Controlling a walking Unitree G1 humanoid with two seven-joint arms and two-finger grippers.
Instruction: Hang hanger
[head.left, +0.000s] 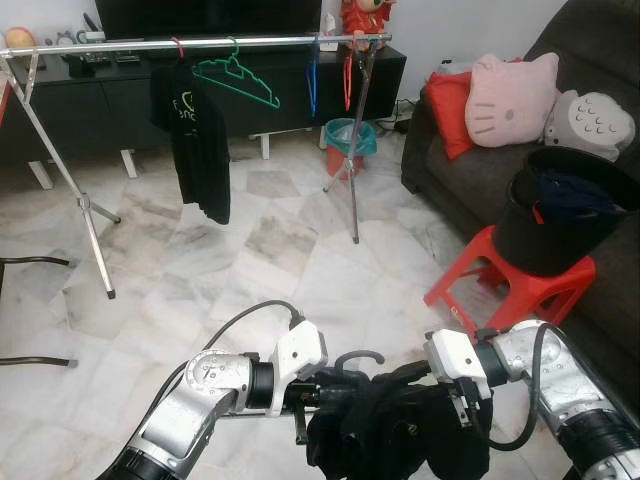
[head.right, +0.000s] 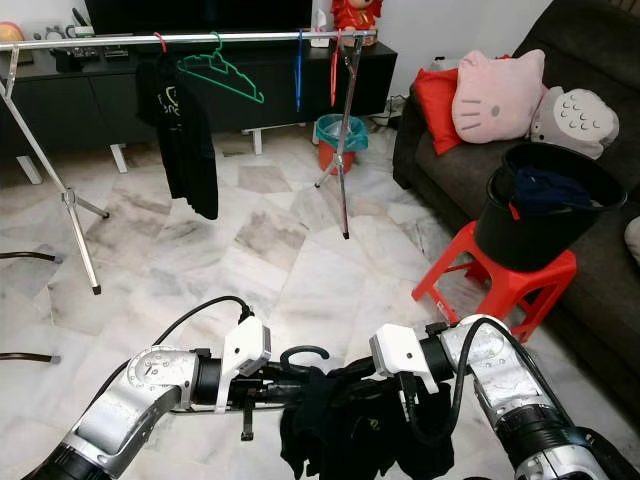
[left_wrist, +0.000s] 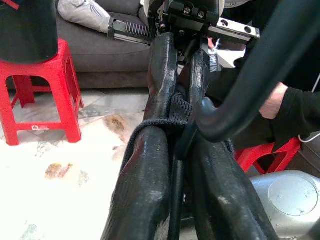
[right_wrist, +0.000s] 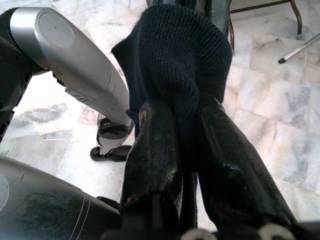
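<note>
The room is viewed forward and down from the head, the far clothes rail shared by both eyes; each wrist view is pressed close along its pincer's fingers.

Counts, head views: 1 clothes rail. On it: 1 red hanger w/ black T-shirt, 1 empty green hanger, 1 blue hanger, 1 more red hanger, so 4 hung. 1 black hanger w/ 1 dark garment low down. 1 red stool, 1 black bucket. Sofa: 3 cushions, i.e. 1 red, 1 pink cat-face, 1 grey paw. 1 teal bin.
</note>
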